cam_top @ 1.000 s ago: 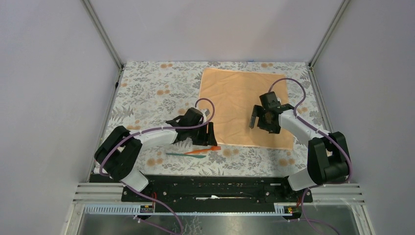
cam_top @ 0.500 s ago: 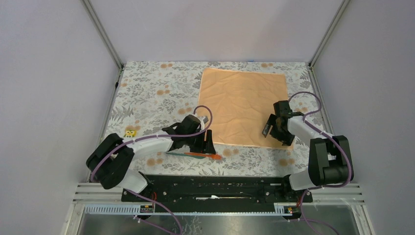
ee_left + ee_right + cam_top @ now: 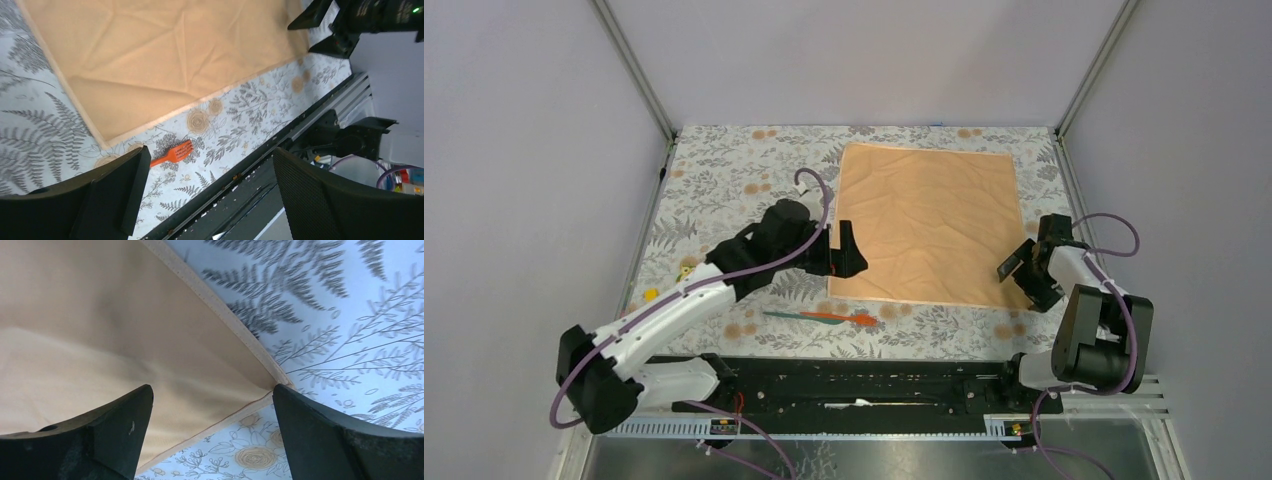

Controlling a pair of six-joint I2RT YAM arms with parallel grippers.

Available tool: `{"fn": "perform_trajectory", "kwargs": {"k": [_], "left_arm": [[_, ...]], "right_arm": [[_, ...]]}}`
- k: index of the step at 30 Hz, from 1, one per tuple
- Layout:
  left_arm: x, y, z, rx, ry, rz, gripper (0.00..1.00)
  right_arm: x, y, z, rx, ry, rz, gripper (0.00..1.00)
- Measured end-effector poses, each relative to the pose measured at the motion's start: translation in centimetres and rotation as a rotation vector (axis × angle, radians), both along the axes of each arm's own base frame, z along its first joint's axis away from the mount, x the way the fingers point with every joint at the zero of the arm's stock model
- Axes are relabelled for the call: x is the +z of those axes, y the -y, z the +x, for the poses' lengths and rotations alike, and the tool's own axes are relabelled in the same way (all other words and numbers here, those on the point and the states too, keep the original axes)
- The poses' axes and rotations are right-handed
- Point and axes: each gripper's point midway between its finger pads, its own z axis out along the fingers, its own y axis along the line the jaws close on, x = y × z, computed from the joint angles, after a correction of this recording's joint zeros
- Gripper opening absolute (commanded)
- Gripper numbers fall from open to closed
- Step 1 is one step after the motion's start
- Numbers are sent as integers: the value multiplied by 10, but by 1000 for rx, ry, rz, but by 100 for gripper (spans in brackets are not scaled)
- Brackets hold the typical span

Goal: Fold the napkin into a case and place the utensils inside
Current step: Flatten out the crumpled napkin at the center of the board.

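The napkin point(image 3: 924, 225) lies flat on the worktop point(image 3: 724, 190). The left tool point(image 3: 842, 255) gapes wide at its near-left corner, the right tool point(image 3: 1024, 283) wide at its near-right corner. The utensils point(image 3: 819, 316) lie just in front.

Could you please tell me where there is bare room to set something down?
Free: the grey floral tablecloth at far left, between the left wall and the square peach-orange cloth napkin. Crowded: the near strip, with teal and orange plastic utensils; left gripper and right gripper at the napkin's near corners.
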Motion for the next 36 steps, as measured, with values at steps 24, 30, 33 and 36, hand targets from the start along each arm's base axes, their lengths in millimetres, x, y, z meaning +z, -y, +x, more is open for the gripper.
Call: {"fn": "perform_trajectory", "kwargs": {"k": [24,30,33,36], "left_arm": [[41,-57,12,229,150,73,99],[-3,-28,15,166,7,91,99],[-33,-13,10,122,-91,102,99],[-44,-9,5,102,-136,103,99]], "right_arm": [[76,-151,40,758,225,59,100],[69,-126,35,627,159,-22,100],[65,-82,33,390,139,-60,100],[60,-30,16,141,123,-107,100]]}}
